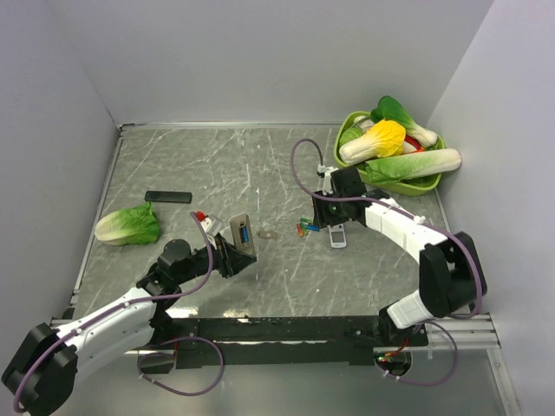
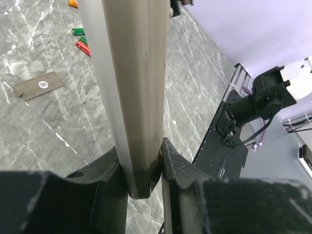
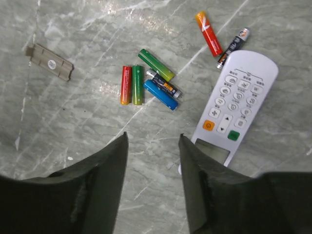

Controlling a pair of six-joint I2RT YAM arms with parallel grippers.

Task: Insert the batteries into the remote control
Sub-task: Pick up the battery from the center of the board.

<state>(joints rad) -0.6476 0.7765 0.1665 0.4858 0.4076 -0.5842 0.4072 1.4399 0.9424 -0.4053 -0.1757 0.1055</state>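
My left gripper [image 1: 229,254] is shut on the remote control [image 1: 242,235] and holds it tilted above the table, its battery recess [image 1: 245,235] facing up with a blue battery in it. In the left wrist view the grey-beige remote [image 2: 131,92] stands clamped between the jaws of the left gripper [image 2: 144,168]. Several batteries [image 1: 303,229] lie loose on the table by my right gripper [image 1: 326,214]. In the right wrist view the right gripper [image 3: 152,139] is open and empty, hovering just short of the batteries [image 3: 138,84], which have green, red, orange, blue and black wraps.
A grey battery cover [image 3: 50,62] lies left of the batteries. A wider white remote [image 3: 236,100] lies right of them. A black bar [image 1: 167,197] and a lettuce [image 1: 128,225] lie left. A green basket [image 1: 425,180] of vegetables stands back right.
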